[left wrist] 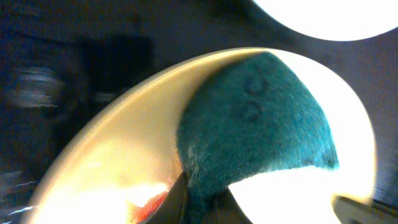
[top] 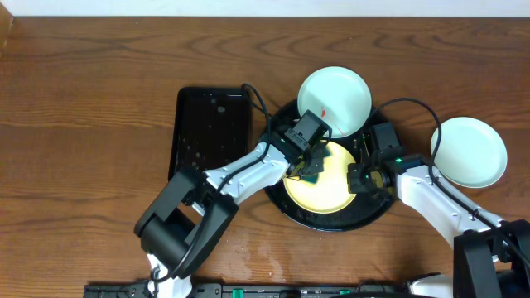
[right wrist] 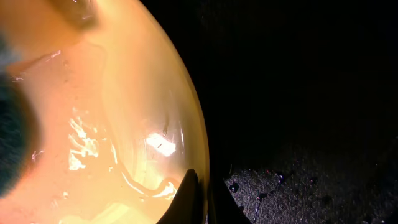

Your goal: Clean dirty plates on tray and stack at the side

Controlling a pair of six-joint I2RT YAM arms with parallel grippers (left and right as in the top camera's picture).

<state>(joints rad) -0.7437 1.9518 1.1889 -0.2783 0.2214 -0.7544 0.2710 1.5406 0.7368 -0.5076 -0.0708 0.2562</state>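
Observation:
The pale yellow plate (top: 327, 186) lies in the round black tray (top: 331, 222). My left gripper (top: 308, 168) is shut on a teal sponge (left wrist: 255, 124) and presses it on the yellow plate (left wrist: 112, 162), beside a red smear (left wrist: 149, 202). My right gripper (top: 361, 176) is shut on the yellow plate's right rim (right wrist: 193, 143). A mint-blue plate (top: 334, 99) with a red smear leans over the tray's far rim. A second mint-blue plate (top: 469, 151) lies on the table to the right.
A smaller rectangular black tray (top: 211, 128) lies left of the round tray. The wooden table (top: 83, 124) extends to the left and back. Cables run from both wrists over the round tray.

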